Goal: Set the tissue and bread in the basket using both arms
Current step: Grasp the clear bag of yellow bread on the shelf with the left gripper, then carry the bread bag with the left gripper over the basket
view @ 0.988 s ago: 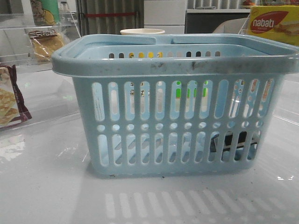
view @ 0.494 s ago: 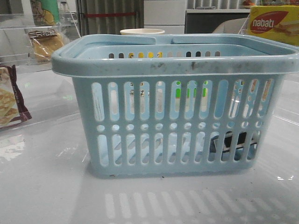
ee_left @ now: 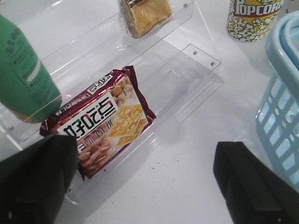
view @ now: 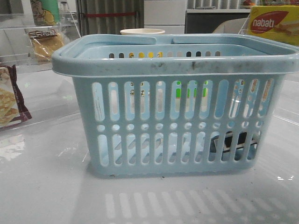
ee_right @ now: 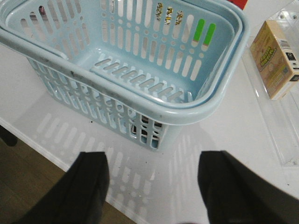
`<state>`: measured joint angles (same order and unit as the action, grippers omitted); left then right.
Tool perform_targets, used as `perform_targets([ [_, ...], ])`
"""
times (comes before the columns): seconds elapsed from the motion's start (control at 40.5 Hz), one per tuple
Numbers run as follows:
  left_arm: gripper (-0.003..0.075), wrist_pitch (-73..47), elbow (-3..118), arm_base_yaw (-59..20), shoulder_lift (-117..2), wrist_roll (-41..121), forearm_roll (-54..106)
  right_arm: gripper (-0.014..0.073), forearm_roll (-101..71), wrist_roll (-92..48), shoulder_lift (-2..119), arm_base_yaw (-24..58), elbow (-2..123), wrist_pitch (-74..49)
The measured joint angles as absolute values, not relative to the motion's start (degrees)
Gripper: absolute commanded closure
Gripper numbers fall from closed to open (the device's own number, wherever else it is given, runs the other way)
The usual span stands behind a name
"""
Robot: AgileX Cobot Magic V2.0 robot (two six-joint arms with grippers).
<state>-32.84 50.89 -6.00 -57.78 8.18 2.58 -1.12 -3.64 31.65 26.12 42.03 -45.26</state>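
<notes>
The left gripper [ee_left: 145, 179] is spread wide and holds nothing. Just ahead of it, between its fingers and the clear acrylic shelf [ee_left: 187, 70], lies the maroon cracker bag [ee_left: 105, 123], flat on the shelf's lower step. Beyond that, on the upper step, sits the bread [ee_left: 142, 14] in its clear wrapper, label up and easy to reach, so this arm seems lined up for it. A green bottle [ee_left: 23, 74] stands to one side, a popcorn cup [ee_left: 252, 18] further off.

The right gripper [ee_right: 152, 186] is likewise wide and empty, poised over the table just short of the near corner of the light-blue basket [ee_right: 196, 109]. A dark flat thing shows through the slots in the front view, probably the tissue [view: 233, 140], though whether it lies inside cannot be told. A tan carton [ee_right: 275, 58] lies in a clear tray beside.

The glossy white table [view: 46, 186] mirrors the slots; a yellow nabati box [view: 273, 23] stands behind.
</notes>
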Motion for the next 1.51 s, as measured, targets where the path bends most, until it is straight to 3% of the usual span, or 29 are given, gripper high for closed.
perform_targets([
  [0.667, 0.0087, -25.7, 84.3, -6.0, -102.8, 8.2, 2.6, 0.0075, -1.1, -3.6, 31.7, 26.1, 42.0, -45.3],
  [1.111, 0.0090, -23.4, 99.9, -4.9, -119.0, 8.2, 2.6, 0.0075, -1.1, -3.6, 31.7, 26.1, 42.0, -45.3],
  [1.185, 0.0131, -21.7, 100.1, -4.9, -119.6, 8.2, 2.7, 0.0075, -1.1, -3.6, 31.7, 26.1, 42.0, -45.3],
  [1.506, 0.0521, -20.5, 100.3, -5.1, -119.8, 8.2, 3.4, 0.0075, -1.1, -3.6, 31.7, 26.1, 42.0, -45.3],
])
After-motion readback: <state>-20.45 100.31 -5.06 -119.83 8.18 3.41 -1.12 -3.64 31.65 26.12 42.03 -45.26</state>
